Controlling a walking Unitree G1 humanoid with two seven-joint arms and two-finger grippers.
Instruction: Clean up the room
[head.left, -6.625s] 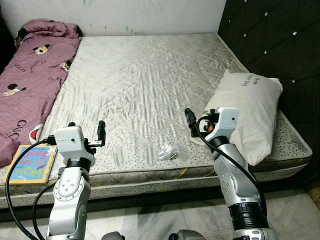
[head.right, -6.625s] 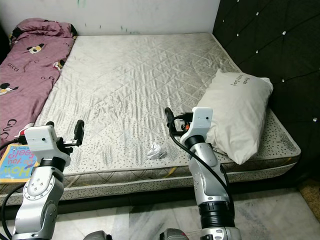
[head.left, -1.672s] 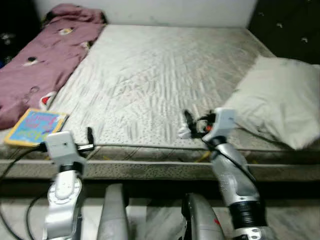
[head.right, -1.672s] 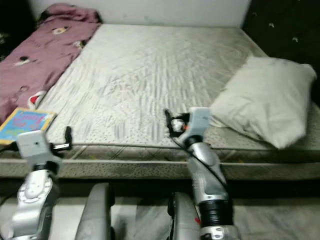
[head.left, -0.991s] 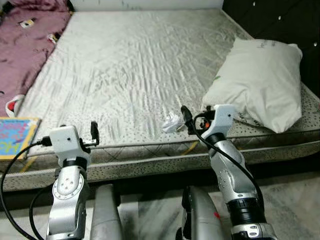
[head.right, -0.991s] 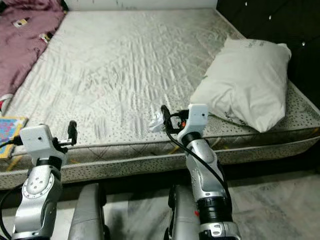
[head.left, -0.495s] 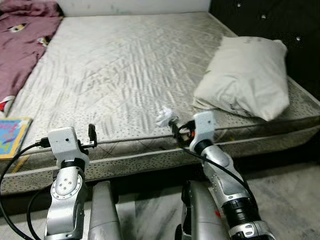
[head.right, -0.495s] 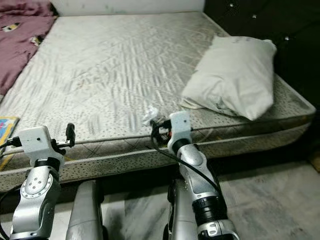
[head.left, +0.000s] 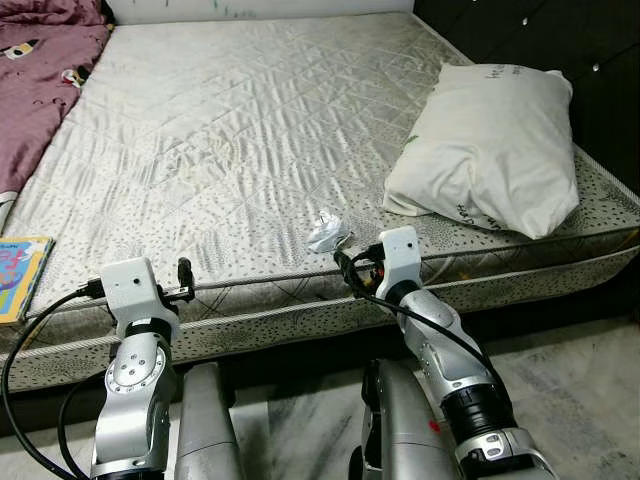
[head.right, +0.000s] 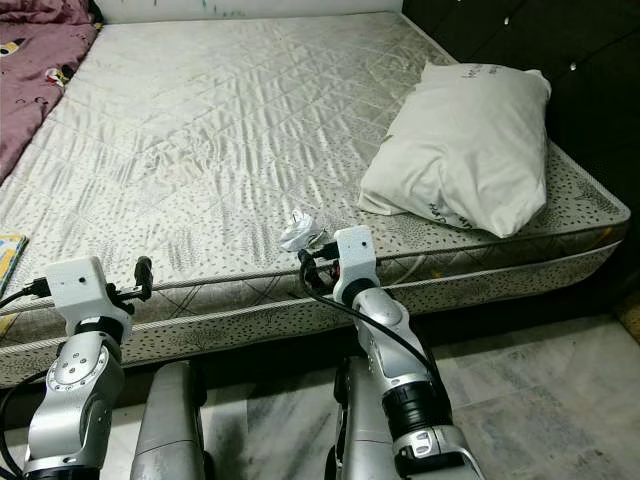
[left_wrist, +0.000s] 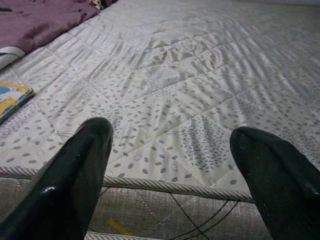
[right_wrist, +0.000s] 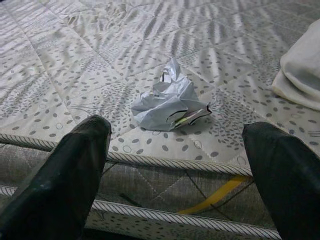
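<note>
At mattress (head.left: 250, 130) front edge, right gripper (right_wrist: 172, 165) jaws wide, crumpled wrapper (right_wrist: 169, 103) at 12 o'clock; left gripper (left_wrist: 170, 172) jaws wide too.

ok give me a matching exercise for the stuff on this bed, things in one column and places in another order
Things:
1. crumpled wrapper
2. white pillow
3. children's book
4. purple blanket

Places:
A. far left side of the mattress
B. near left corner, at the edge
C. right side, by the dark headboard
D. near edge, just ahead of the right pincer

Pairs: 1-D, 2-C, 3-B, 4-A
</note>
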